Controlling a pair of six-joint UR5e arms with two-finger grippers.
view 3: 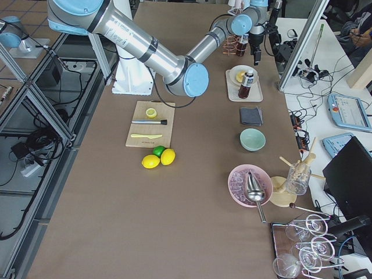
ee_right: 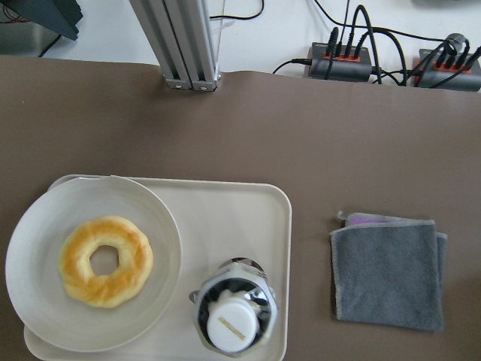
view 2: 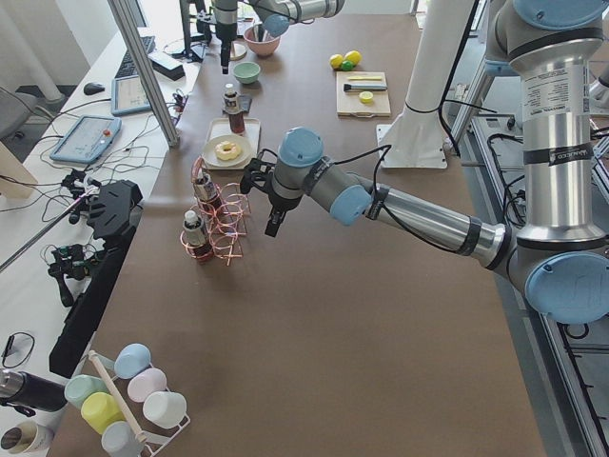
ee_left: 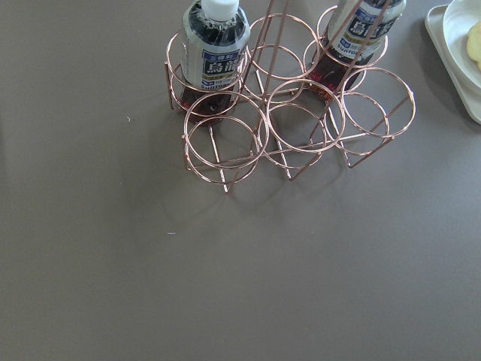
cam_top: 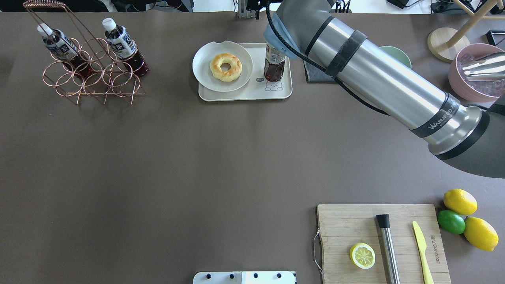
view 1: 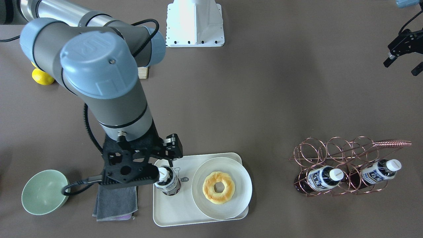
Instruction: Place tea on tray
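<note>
The tea bottle (view 1: 169, 183) stands upright on the cream tray (view 1: 172, 211), beside the bear drawing, beside a white plate (view 1: 238, 198) with a doughnut (view 1: 218, 187). It also shows in the overhead view (cam_top: 275, 63) and from straight above in the right wrist view (ee_right: 237, 320), where no finger touches it. My right gripper (view 1: 163, 163) hangs just above its cap and looks open, one finger hidden by the camera mount. My left gripper (view 1: 403, 64) is open and empty, far off above the table. Two alike bottles (view 1: 325, 178) (view 1: 380, 171) lie in the copper rack (view 1: 343, 155).
A green bowl (view 1: 43, 191) and a folded grey cloth (view 1: 115, 205) lie beside the tray. A cutting board (cam_top: 343, 225) with half a lemon, a knife and a muddler, loose lemons and a lime (cam_top: 447, 220) sit near the robot. A pink bowl (cam_top: 473, 71) stands at the right.
</note>
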